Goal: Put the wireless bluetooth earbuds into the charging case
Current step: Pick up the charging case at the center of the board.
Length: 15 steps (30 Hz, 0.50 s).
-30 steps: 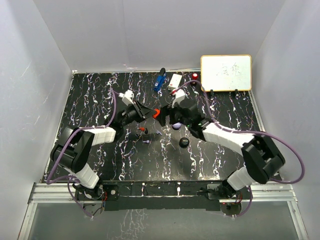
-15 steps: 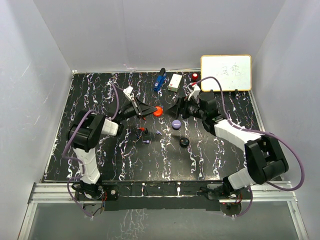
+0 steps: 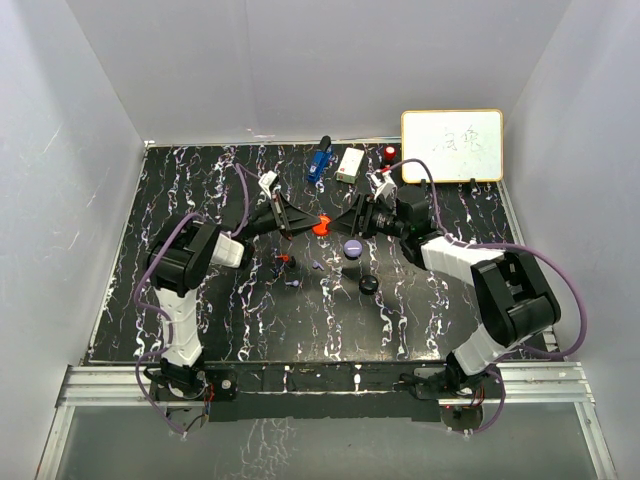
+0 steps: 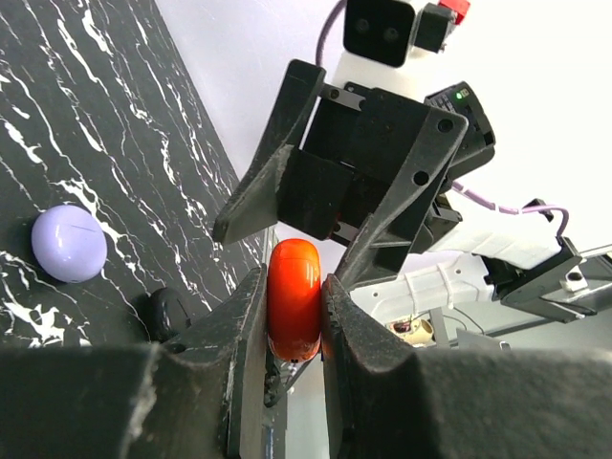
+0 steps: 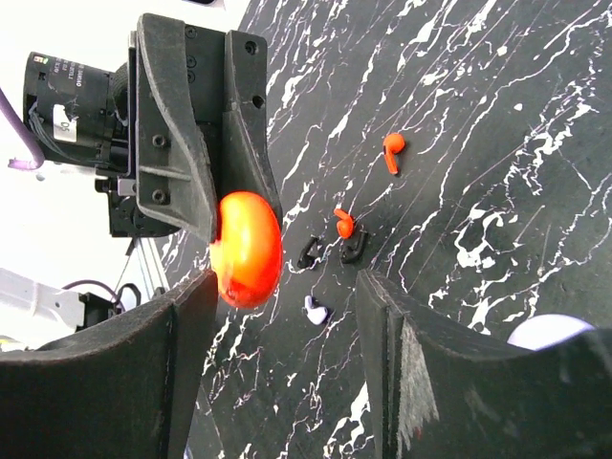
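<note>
**Left gripper [image 4: 292, 287] clamped on the red case, right gripper closing in nose to nose**

Left arm [image 3: 190, 265] is stretched low and long from the near-left corner toward the middle of the desk [image 3: 200, 180], its fingers pinching the red case [image 3: 320, 226] on edge, lifted off the surface. Right arm [image 3: 470, 265] lies flat too, reaching leftward, and the right gripper [image 3: 352, 217] points straight at the case with its jaws apart, nothing held.

A second ago both grippers were already near the centre; they have stayed almost in place since, mainly turning at the wrists.

Below them sit the lavender case [image 3: 352, 246] and, nearer the front edge, the black case [image 3: 368, 285]. The earbuds [image 3: 283, 259] lie scattered loose just left of those, mid-desk.
</note>
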Available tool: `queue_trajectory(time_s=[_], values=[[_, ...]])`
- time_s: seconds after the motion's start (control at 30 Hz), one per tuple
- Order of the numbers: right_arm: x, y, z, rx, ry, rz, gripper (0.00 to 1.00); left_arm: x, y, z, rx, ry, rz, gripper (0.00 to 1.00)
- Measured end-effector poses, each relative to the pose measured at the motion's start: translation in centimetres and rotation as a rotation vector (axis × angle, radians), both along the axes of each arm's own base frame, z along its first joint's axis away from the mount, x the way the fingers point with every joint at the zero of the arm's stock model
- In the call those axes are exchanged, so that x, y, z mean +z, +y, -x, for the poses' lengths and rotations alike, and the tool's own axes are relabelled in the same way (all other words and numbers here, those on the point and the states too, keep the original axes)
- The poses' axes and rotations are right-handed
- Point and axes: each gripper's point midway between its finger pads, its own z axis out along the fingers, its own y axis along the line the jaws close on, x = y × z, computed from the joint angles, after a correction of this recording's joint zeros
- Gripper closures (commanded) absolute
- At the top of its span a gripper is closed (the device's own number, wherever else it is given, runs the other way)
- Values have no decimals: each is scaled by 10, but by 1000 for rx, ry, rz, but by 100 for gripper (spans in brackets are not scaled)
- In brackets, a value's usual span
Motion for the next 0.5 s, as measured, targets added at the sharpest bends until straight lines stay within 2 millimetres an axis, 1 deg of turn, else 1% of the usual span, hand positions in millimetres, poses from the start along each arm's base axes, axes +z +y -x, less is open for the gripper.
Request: queue_trajectory(time_s=[0.2,0.37,0.5], values=[[0,5,0,17,24,-40,49,2,-12,9,-38,-38,-7,100],[6,5,-2,10,23,-65,50,1,-14,9,-29,-62,-38,100],[9,3,-4,3,20,-81,50,6,-13,5,5,-95,-80,100]])
